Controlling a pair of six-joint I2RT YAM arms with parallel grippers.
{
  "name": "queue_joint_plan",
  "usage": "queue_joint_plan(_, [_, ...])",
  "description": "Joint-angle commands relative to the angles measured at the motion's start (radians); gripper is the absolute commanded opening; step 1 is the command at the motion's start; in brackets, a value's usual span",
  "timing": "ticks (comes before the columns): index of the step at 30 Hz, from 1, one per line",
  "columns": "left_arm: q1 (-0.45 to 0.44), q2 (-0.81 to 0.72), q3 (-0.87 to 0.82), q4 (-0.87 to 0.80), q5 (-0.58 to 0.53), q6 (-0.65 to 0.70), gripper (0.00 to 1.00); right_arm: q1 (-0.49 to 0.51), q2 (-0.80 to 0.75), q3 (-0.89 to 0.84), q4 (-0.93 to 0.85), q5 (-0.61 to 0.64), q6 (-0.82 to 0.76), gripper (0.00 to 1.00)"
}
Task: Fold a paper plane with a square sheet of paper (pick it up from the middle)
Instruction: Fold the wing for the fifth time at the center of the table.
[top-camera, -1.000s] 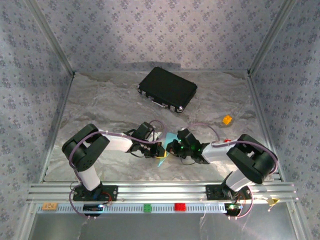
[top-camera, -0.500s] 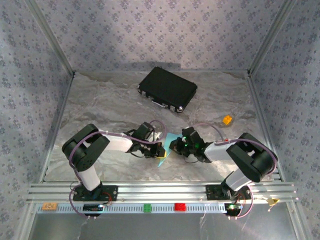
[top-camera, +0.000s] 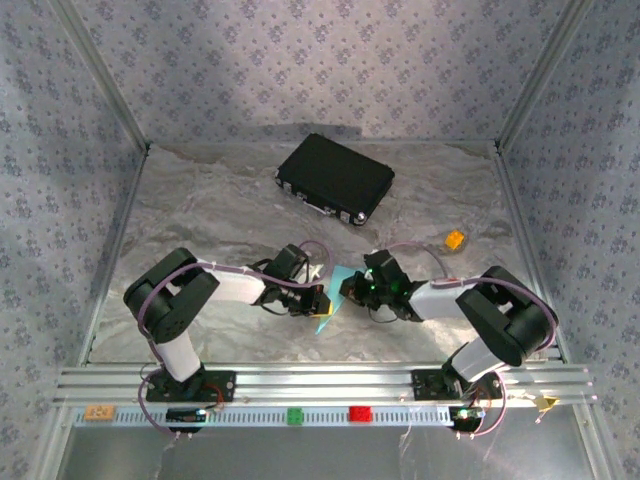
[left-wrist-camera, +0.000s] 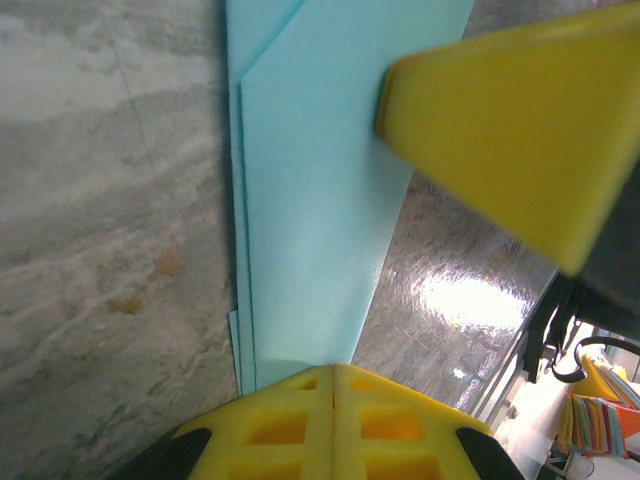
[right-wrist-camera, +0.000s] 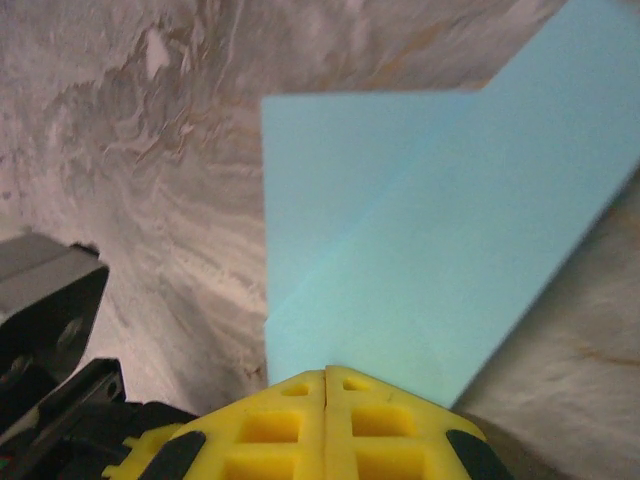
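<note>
Three walls (top-camera: 300, 60) papered in pale lavender with a small repeating floral print enclose a tabletop (top-camera: 200, 200). Its shiny grey marbled covering is creased and glints under overhead light. Slanting metal posts (top-camera: 103, 75) mark the far corners. A ribbed aluminium rail (top-camera: 320, 380) runs along the near edge.

A robotics lab test cell. Two robot arms, the left arm (top-camera: 175, 295) and the right arm (top-camera: 505, 315), are bolted to an aluminium rail (top-camera: 320, 382) at the near edge of a grey marbled tabletop (top-camera: 200, 200). Metal frame posts (top-camera: 105, 80) and walls (top-camera: 320, 60) in small-patterned blue-grey covering box it in.
</note>
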Motion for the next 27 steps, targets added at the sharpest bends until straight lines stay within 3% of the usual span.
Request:
queue_joint_plan(1, [-0.011, -0.004, -0.027, -0.091, -0.028, 0.019, 0.0, 0.017, 0.019, 0.037, 0.0, -0.004, -0.015, 0.04])
queue_joint_plan(14, [-0.022, -0.139, -0.004, -0.191, -0.008, 0.075, 0.05, -0.005, 0.107, -0.002, 0.021, 0.023, 0.016, 0.02])
queue_joint_plan(27, [-0.022, -0.066, -0.054, -0.147, -0.027, 0.065, 0.0, -0.001, 0.081, 0.03, 0.017, -0.001, 0.005, 0.03])
